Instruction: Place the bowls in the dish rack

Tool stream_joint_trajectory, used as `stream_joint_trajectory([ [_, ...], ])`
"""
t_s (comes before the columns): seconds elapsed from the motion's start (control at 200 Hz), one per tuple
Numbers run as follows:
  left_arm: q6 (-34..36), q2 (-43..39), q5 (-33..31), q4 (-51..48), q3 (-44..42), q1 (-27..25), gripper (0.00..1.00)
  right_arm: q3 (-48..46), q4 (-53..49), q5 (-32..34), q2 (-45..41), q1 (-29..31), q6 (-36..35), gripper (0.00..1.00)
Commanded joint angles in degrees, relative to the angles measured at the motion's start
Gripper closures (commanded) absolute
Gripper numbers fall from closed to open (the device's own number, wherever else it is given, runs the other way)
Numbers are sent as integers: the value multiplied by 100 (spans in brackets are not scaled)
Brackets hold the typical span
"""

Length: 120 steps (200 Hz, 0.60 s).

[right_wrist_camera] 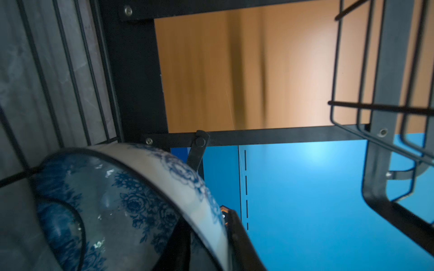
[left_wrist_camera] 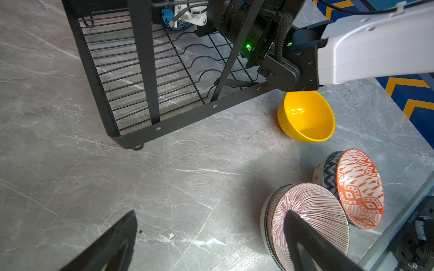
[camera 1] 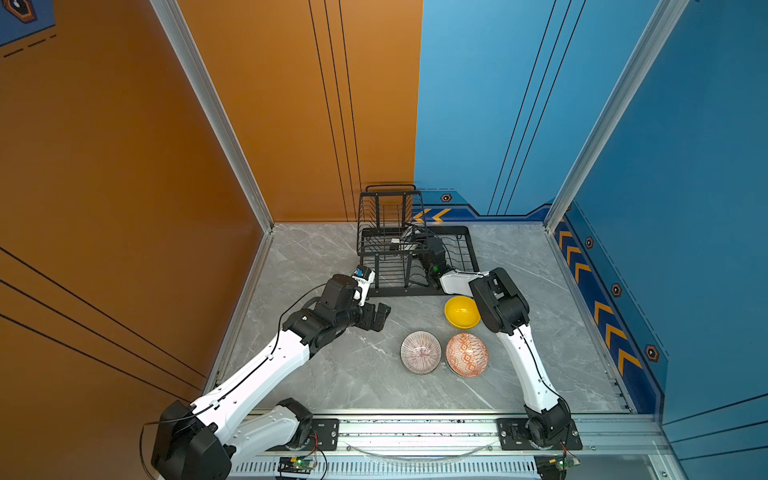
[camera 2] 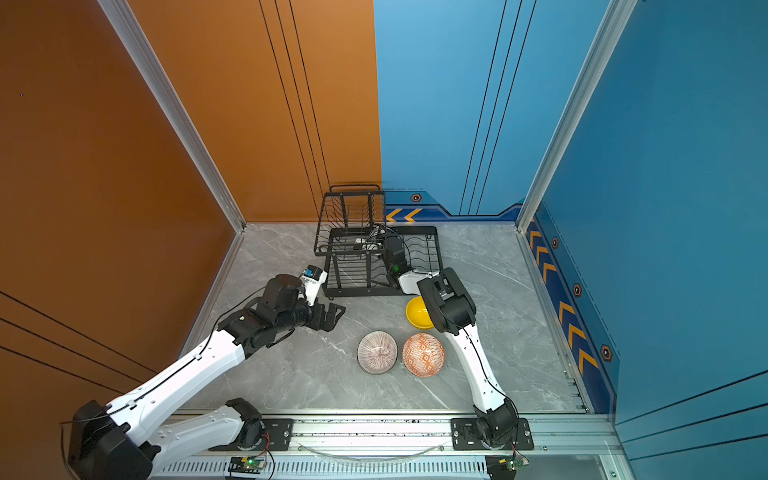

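The blue-white floral ceramic bowl (right_wrist_camera: 131, 201) leans inside the black wire dish rack (left_wrist_camera: 187, 117) at the far edge of the worktop (camera 1: 353, 374). Its rim sits between the fingers of the right gripper (right_wrist_camera: 209, 234), and I cannot tell whether they still grip. Free the rim fully, then withdraw straight; the left gripper (left_wrist_camera: 211, 213) gapes, empty.

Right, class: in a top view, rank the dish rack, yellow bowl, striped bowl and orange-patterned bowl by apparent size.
1. dish rack: by far largest.
2. striped bowl and orange-patterned bowl: alike, no ranking.
3. yellow bowl: looks slightly smaller, though the right arm hides its edge.
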Motion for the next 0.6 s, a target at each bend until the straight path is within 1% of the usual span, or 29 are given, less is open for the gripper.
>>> stream_joint_trajectory([
  [0.0,69,-14,119,-67,92,59,2,70,-281,17,-86,18,82,60],
  [0.095,69,-32,120,-76,77,60,2,61,-296,22,-112,18,72,56],
  [0.195,69,-47,112,-78,68,59,2,52,-291,35,-151,16,51,49],
  [0.295,69,-50,125,-69,59,57,2,24,-295,35,-200,18,26,35],
  [0.461,69,-67,122,-72,42,57,2,-85,-259,27,-327,8,81,8],
  [0.526,77,-82,123,-77,39,68,2,-186,-271,14,-441,1,217,2],
  [0.596,78,-102,106,-76,18,68,2,-301,-272,21,-539,-8,262,1],
])
